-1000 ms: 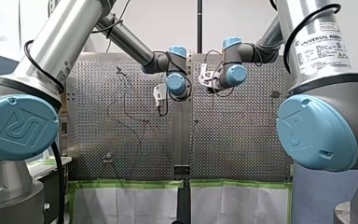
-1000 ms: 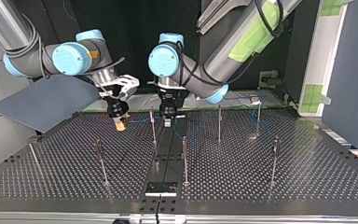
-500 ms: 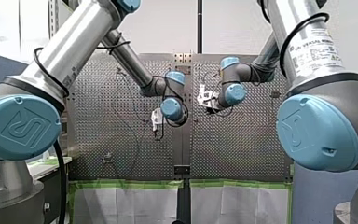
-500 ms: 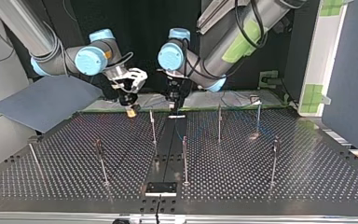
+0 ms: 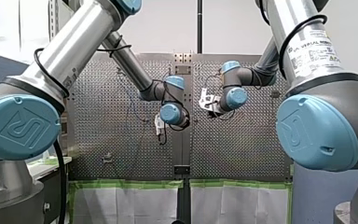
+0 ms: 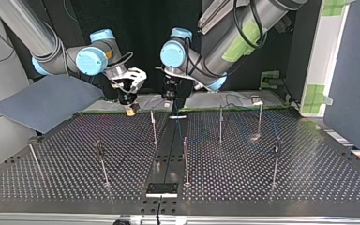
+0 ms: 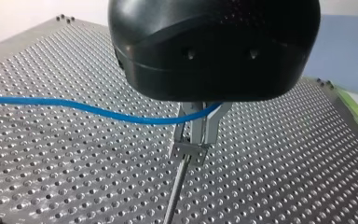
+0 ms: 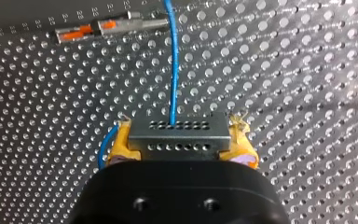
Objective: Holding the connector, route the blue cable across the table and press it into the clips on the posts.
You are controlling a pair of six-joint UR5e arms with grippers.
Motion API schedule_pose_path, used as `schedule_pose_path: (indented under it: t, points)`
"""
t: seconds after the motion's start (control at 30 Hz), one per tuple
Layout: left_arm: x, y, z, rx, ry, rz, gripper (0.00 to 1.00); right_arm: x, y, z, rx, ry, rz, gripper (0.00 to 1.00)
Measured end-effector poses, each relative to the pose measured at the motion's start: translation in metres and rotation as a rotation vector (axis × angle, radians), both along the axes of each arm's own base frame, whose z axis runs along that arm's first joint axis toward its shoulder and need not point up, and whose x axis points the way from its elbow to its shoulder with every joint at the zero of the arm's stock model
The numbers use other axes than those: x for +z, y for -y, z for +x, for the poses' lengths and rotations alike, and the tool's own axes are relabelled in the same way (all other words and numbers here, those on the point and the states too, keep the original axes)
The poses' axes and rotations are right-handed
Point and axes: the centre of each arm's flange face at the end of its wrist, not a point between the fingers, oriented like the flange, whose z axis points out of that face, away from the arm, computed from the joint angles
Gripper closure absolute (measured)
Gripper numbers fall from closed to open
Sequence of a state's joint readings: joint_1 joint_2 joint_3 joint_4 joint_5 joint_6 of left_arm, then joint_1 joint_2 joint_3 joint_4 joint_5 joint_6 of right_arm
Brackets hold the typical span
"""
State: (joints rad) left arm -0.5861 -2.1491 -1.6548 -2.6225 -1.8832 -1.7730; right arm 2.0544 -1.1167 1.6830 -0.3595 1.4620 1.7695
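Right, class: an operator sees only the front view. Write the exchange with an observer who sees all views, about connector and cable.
Operator: Does my right gripper hold anything?
Observer: Yes; the right wrist view shows its yellow pads clamping the grey connector.
Operator: Is the cable clipped at my left gripper?
Observer: No; in the left wrist view it crosses close under that gripper, and the post's clip sits further ahead, without it.
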Motion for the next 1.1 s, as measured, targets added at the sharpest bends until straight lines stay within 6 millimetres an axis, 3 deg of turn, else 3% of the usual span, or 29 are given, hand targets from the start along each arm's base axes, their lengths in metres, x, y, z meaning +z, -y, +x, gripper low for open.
schedule_pose_path:
  t: [0.37, 1.1]
  points:
    - [-0.021, 0.012, 0.017, -0.026, -0.015, -0.011, 1.00, -0.005, 0.008, -0.009, -0.031, 0.018, -0.012, 1.00]
    - [-0.015, 0.012, 0.033, -0.067, 0.027, -0.037, 1.00, -0.035, 0.019, -0.026, -0.094, -0.008, 0.021, 1.00]
